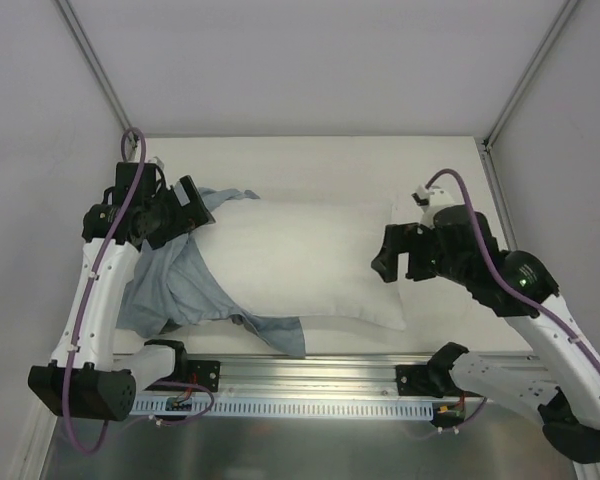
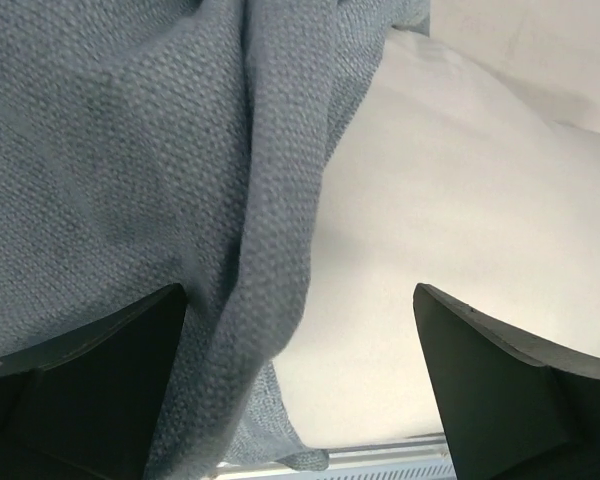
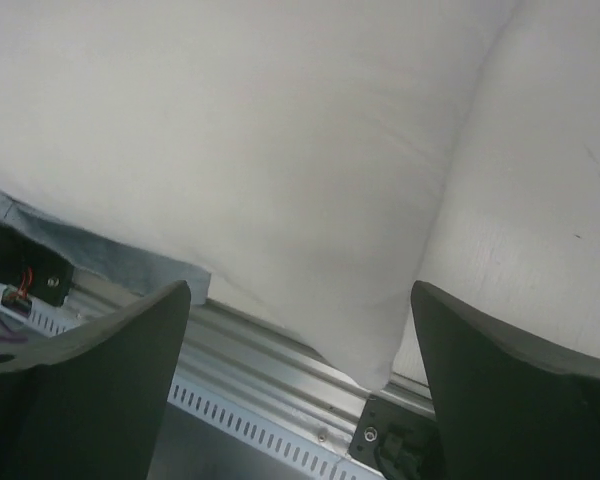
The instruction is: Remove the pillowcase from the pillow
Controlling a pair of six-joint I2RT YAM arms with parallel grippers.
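The white pillow [image 1: 310,260] lies across the middle of the table. The blue-grey pillowcase [image 1: 170,290] is bunched over its left end, and a strip of it runs under the pillow's near edge [image 1: 280,338]. My left gripper [image 1: 198,212] is open at the pillow's far left corner. In the left wrist view a fold of the pillowcase [image 2: 160,170] hangs between the open fingers [image 2: 90,390], close to the left one, with the pillow [image 2: 450,200] on the right. My right gripper [image 1: 400,268] is open and empty over the pillow's right end. The right wrist view shows the pillow's near right corner [image 3: 280,150].
The metal rail [image 1: 310,385] with slots runs along the table's near edge, also in the right wrist view [image 3: 270,390]. White table top [image 1: 320,170] shows behind the pillow and to its right [image 3: 540,220]. Frame posts stand at the back corners.
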